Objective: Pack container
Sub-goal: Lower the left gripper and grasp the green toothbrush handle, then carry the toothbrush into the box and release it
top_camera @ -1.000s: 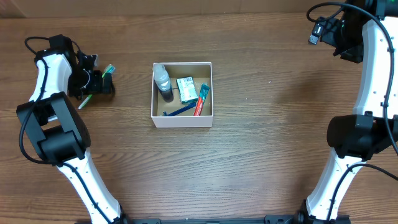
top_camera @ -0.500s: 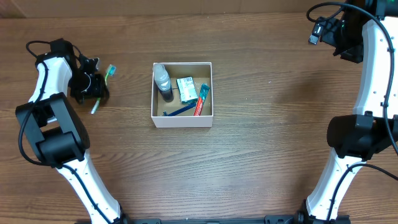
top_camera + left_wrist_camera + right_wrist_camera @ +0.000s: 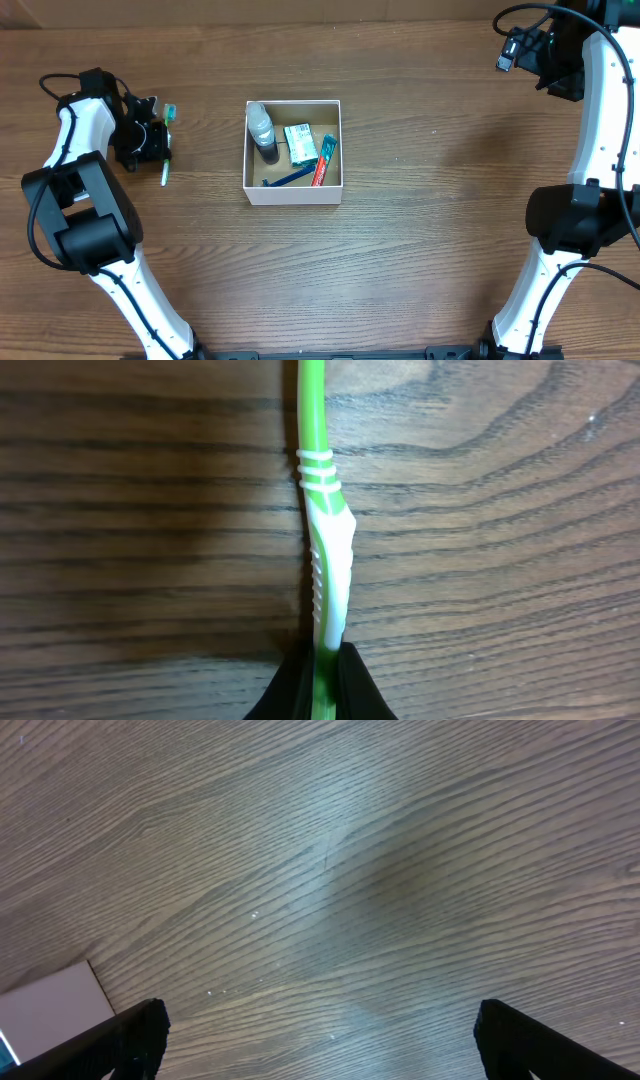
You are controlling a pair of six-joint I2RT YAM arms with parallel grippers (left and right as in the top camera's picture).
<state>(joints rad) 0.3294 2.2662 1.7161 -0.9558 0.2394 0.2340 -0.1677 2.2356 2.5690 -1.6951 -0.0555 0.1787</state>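
Note:
The container (image 3: 293, 195), a square white-walled box with a brown floor, sits mid-table. It holds a small bottle (image 3: 262, 130), a green packet (image 3: 299, 143), a blue razor (image 3: 288, 178) and a red tube (image 3: 322, 165). A green and white toothbrush (image 3: 165, 170) lies on the wood to its left. My left gripper (image 3: 150, 143) is shut on the toothbrush handle (image 3: 327, 560), which the black fingertips (image 3: 355, 680) pinch in the left wrist view. My right gripper (image 3: 530, 55) hangs open at the far right corner, with only bare wood between its fingers (image 3: 130, 1035).
Wood-grain table (image 3: 430, 230) all round. A white corner (image 3: 50, 1010) shows at the lower left of the right wrist view. Both arm bases (image 3: 90, 230) stand at the table's near edge.
My left gripper has closed from open onto the toothbrush handle. The toothbrush has swung from a slant to nearly straight along the table's depth. The right arm has not moved.

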